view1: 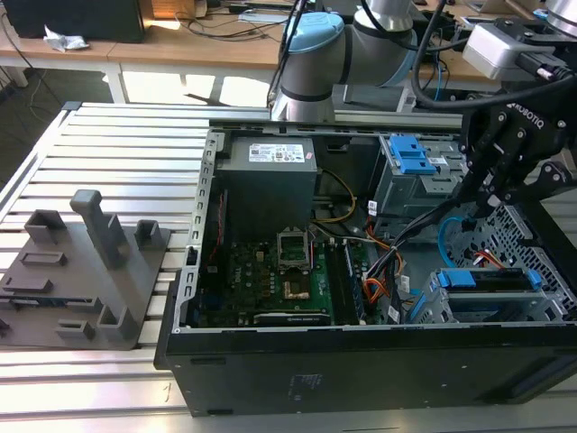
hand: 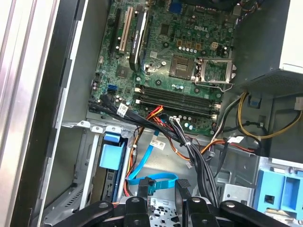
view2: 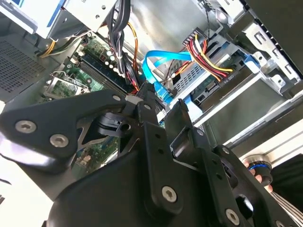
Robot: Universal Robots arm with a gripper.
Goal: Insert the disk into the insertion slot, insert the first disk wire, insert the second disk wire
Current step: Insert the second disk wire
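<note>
The disk (view1: 491,280), framed by its blue carrier (hand: 112,156), lies inside the insertion slot (view1: 435,305), a perforated grey cage at the case's front corner. The first disk wire (view1: 491,261), red-orange, runs to the disk's end. The second disk wire (hand: 151,179), flat and light blue, loops behind the cage (view2: 163,59). My gripper (hand: 164,187) hovers over that loop with a see-through gap between its fingers. The cable's dark plug (hand: 147,181) rests against one finger. In the exterior view the gripper (view1: 478,200) hangs just above the slot.
The open case holds a green motherboard (view1: 270,271), a grey power supply (view1: 270,180) and a larger cage with blue clips (view1: 410,158). A thick black cable bundle (hand: 189,146) crosses near the slot and a yellow wire (hand: 251,127) is by the power supply. A grey fixture (view1: 81,271) stands at the exterior view's left.
</note>
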